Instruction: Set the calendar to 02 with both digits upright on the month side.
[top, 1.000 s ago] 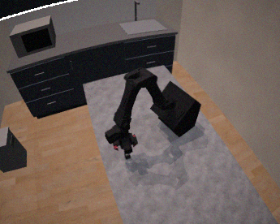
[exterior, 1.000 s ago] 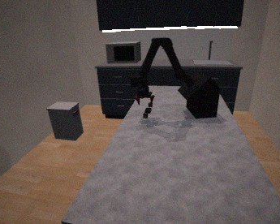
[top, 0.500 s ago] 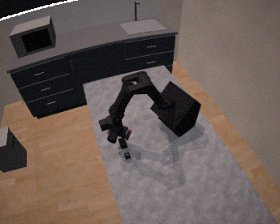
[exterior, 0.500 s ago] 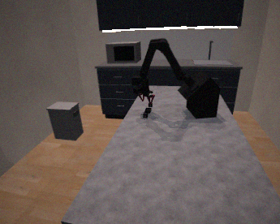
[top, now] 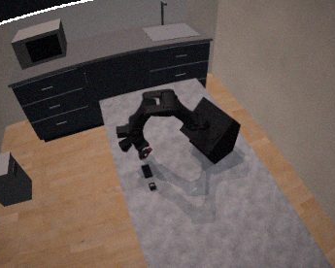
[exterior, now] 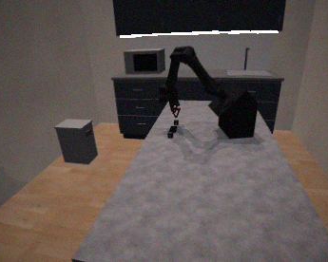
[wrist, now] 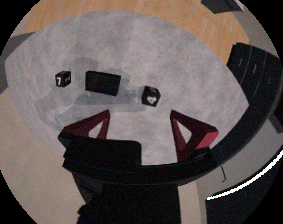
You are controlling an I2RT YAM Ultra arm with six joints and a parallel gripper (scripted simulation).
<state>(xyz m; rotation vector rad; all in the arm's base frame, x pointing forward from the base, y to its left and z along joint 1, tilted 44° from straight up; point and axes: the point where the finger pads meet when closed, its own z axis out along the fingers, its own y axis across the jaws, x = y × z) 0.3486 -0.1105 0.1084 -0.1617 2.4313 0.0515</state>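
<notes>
A small black tray (top: 147, 170) (exterior: 171, 128) (wrist: 101, 82) lies on the grey table near its left edge. One dark cube (top: 152, 185) (exterior: 169, 135) (wrist: 63, 79) stands on the table beyond one end of the tray, outside it. A second dark cube (exterior: 176, 122) (wrist: 152, 96) stands on the table at the tray's other end, also outside it, nearest the fingers. My gripper (top: 145, 153) (exterior: 176, 113) (wrist: 140, 113), with red fingertips, is open and empty. It hangs above the table just short of the second cube. The first cube shows a 7; the digit on the second is too small to read.
The arm's large dark base box (top: 214, 128) (exterior: 238, 116) stands on the table to the right. The table's left edge (top: 117, 180) runs close to the cubes. A grey bin (top: 8, 180) (exterior: 76, 140) stands on the floor at the left.
</notes>
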